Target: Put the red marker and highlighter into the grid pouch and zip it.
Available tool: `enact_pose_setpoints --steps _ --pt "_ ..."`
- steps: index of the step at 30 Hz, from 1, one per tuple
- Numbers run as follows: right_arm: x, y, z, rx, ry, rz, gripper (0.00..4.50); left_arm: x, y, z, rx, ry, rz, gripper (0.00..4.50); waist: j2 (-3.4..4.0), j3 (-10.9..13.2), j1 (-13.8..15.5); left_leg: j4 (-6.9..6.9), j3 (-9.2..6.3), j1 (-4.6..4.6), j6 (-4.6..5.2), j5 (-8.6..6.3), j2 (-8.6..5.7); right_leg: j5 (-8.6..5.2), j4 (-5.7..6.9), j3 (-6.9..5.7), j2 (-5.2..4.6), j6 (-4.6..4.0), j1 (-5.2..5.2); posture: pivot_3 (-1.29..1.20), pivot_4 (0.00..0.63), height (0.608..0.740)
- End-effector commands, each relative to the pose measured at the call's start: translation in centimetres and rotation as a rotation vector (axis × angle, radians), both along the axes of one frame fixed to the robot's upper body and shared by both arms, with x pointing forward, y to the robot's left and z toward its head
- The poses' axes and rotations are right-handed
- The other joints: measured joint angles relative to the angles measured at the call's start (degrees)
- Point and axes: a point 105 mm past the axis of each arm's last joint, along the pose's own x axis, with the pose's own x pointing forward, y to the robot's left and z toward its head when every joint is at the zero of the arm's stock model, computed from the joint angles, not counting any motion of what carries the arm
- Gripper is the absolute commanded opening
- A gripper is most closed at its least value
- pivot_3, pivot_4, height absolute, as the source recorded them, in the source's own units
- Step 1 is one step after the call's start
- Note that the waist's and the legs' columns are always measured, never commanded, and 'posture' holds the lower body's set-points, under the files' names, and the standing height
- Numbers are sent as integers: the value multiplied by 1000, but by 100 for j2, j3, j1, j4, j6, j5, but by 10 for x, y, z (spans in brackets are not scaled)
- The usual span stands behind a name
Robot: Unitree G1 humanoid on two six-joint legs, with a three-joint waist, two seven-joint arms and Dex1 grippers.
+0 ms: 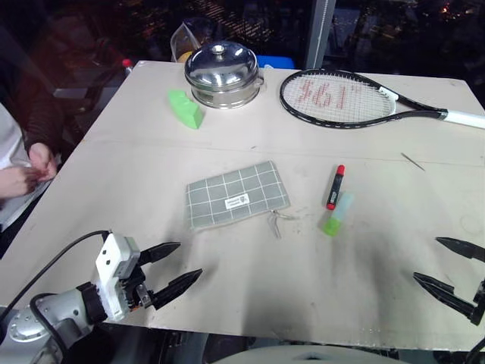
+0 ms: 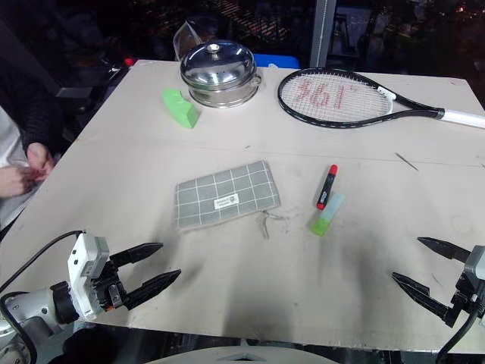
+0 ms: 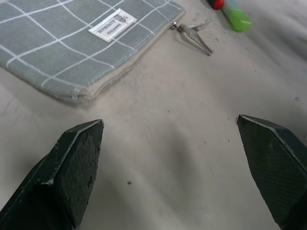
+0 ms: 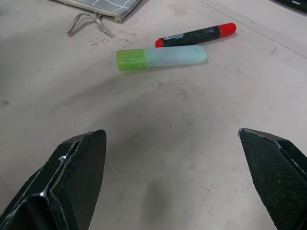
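The grid pouch (image 1: 236,194) lies flat near the table's middle, grey-green with white lines and a small white label, its zipper pull (image 1: 276,221) trailing off the right corner. To its right lie the red marker (image 1: 336,186) and the light green highlighter (image 1: 337,214), side by side and touching. My left gripper (image 1: 179,266) hovers open over the near left edge, short of the pouch. My right gripper (image 1: 449,265) stands open at the near right, short of the two pens. Nothing sits between either pair of fingers.
A steel lidded pot (image 1: 223,73), a green wedge block (image 1: 185,108) and a tennis racket (image 1: 356,98) lie along the far side of the table (image 1: 136,189). A person's hands (image 1: 23,173) rest beyond the left edge. A thin stick (image 1: 413,161) lies at the right.
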Motion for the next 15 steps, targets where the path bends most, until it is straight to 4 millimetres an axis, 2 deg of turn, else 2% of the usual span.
enact_pose_setpoints --steps 1,4,5,8,11,13,15 --pt "4 16 16 17 -87 23 4479 5 5 0 -9 -40 28 4500 2 0 5 0 0 0 0 0 0 0 0 0 0 0 0 0 150 740" --pt "10 67 34 147 -160 138 4479 15 37 -9 35 -107 166 4500 15 -7 -17 0 0 5 0 0 0 0 5 1 3 0 0 0 150 740" --pt "9 76 38 171 -164 164 4479 17 43 -11 53 -120 177 4500 10 -5 -25 1 -1 6 0 1 2 0 14 2 8 0 0 0 150 740" --pt "6 104 44 206 -157 275 4479 21 64 -20 299 -235 149 4500 4 -7 -6 3 -5 6 -1 1 2 0 23 2 14 0 -1 0 150 740" --pt "4 119 47 216 -151 347 4479 28 74 -28 526 -340 83 4500 -26 -22 26 8 -6 -3 0 0 -1 1 10 -4 8 -1 -2 0 150 740" --pt "2 124 44 205 -132 389 4479 47 67 -26 625 -466 14 4500 -20 -33 58 9 -6 -6 5 -3 -5 5 -3 -6 -7 -7 4 0 150 740" --pt "1 124 42 194 -123 402 4479 55 59 -25 653 -529 -46 4500 -9 -41 92 12 -5 -1 5 -3 -5 11 -5 -11 -11 -17 15 0 150 740"
